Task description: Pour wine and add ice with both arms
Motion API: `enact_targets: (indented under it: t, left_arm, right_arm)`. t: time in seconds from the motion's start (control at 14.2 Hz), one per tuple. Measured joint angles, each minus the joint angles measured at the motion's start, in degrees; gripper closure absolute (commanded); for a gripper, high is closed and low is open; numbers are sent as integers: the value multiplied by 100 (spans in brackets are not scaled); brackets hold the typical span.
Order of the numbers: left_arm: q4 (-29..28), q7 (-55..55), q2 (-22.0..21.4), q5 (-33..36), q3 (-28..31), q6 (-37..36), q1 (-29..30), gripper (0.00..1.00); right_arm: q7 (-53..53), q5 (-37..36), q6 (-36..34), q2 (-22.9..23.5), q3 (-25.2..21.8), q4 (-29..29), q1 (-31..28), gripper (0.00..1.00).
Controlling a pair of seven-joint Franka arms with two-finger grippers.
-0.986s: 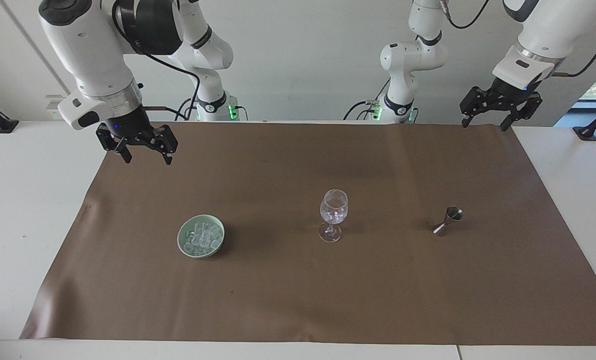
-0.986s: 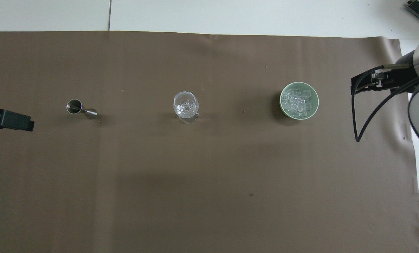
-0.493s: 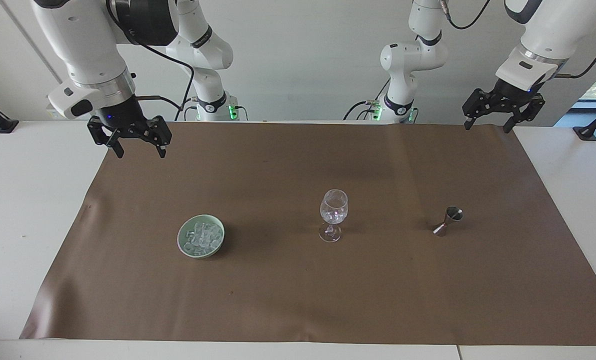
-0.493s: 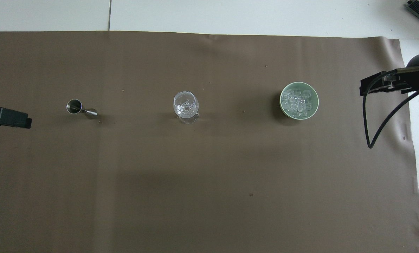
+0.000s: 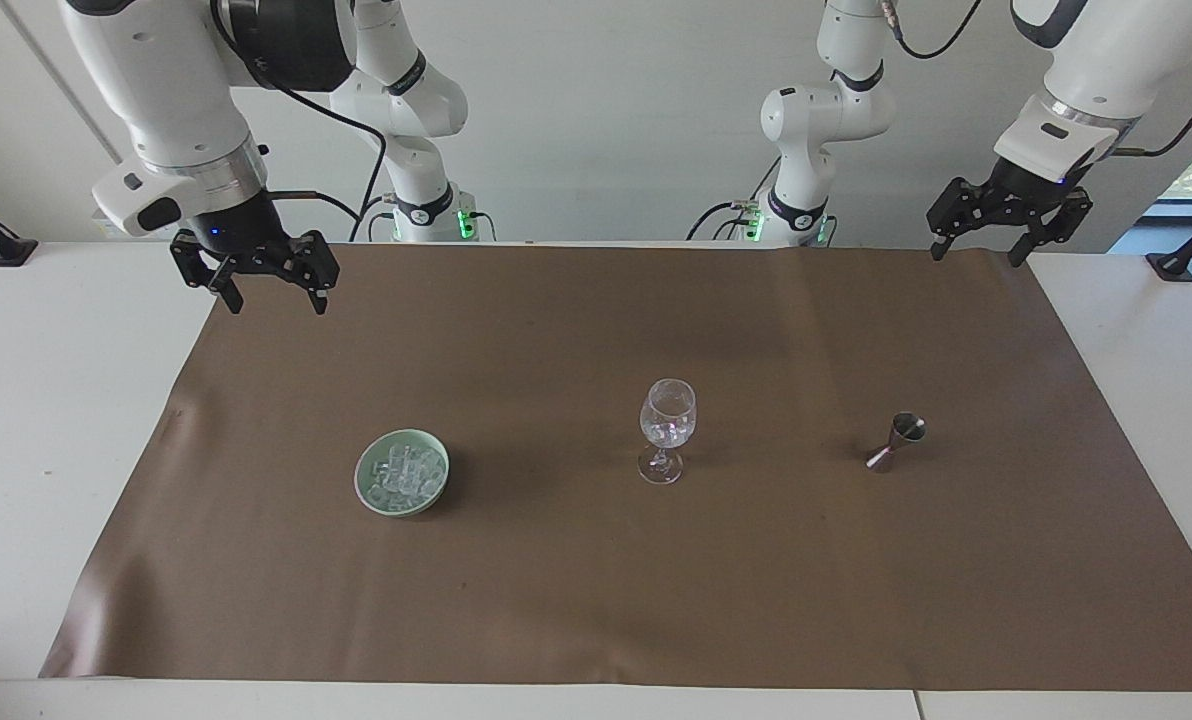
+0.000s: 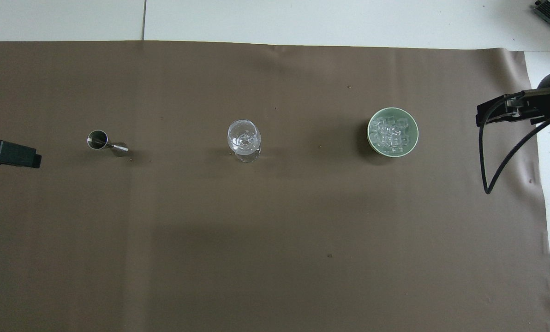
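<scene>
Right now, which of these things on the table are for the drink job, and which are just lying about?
For the job:
- ice in the green bowl
- stemmed glass
- metal jigger
- left gripper and right gripper, both open, raised over the mat's corners nearest the robots

Lying about:
- only the brown mat

Ice (image 5: 403,472) in bowl (image 5: 368,492); glass (image 5: 667,428) between bowl and jigger (image 5: 895,441), probably level.

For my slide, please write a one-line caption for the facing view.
Both open grippers, right and left, hang over the mat's corners; ice bowl, wine glass, jigger stand untouched.
</scene>
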Motion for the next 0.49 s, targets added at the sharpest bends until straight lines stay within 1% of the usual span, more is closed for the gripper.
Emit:
enact_targets:
  t: [0.35, 0.49]
  left_arm:
    - [-3, 0, 0, 0, -10, 1, -1, 0]
    - [-4, 0, 0, 0, -20, 1, -6, 0]
  right_arm:
    - [-2, 11, 0, -7, -29, -4, 7, 0]
    - [-2, 161, -5, -8, -72, -14, 13, 0]
